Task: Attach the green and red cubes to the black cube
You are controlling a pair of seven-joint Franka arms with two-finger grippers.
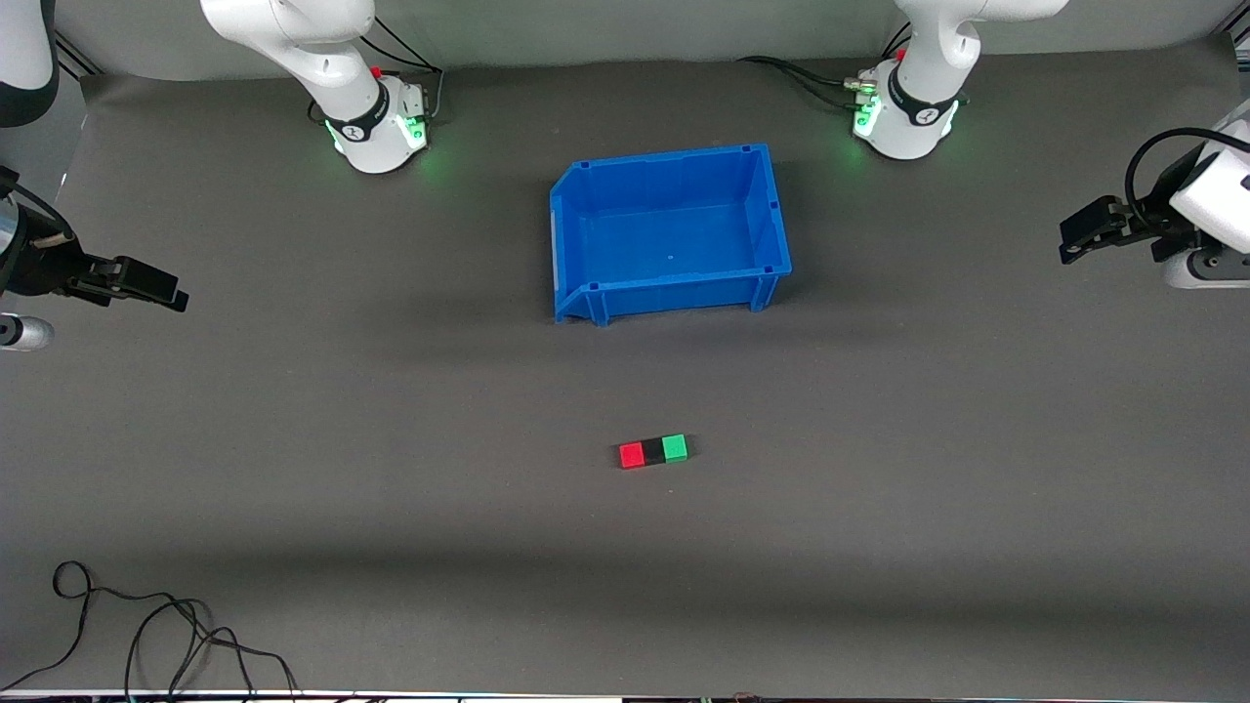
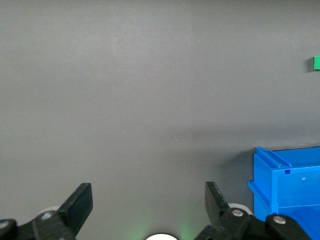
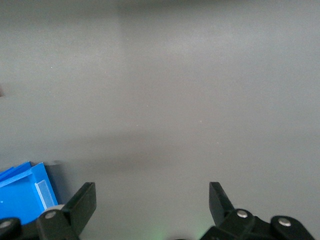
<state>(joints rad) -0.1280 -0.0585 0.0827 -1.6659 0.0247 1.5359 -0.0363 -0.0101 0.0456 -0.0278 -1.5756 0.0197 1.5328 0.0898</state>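
A red cube [image 1: 632, 455], a black cube [image 1: 653, 451] and a green cube [image 1: 675, 448] lie in one row on the grey mat, touching side by side, with the black one in the middle. The row is nearer to the front camera than the blue bin [image 1: 670, 232]. My left gripper [image 1: 1074, 242] is open and empty, raised at the left arm's end of the table. My right gripper [image 1: 161, 290] is open and empty, raised at the right arm's end. In the left wrist view [image 2: 148, 200] a bit of the green cube [image 2: 316, 63] shows at the edge. The right wrist view [image 3: 152, 200] shows only mat and a bin corner.
The blue bin stands empty in the middle of the table between the arm bases; its corner shows in the left wrist view [image 2: 287, 192] and the right wrist view [image 3: 22, 192]. A loose black cable [image 1: 146, 635] lies at the mat's near corner at the right arm's end.
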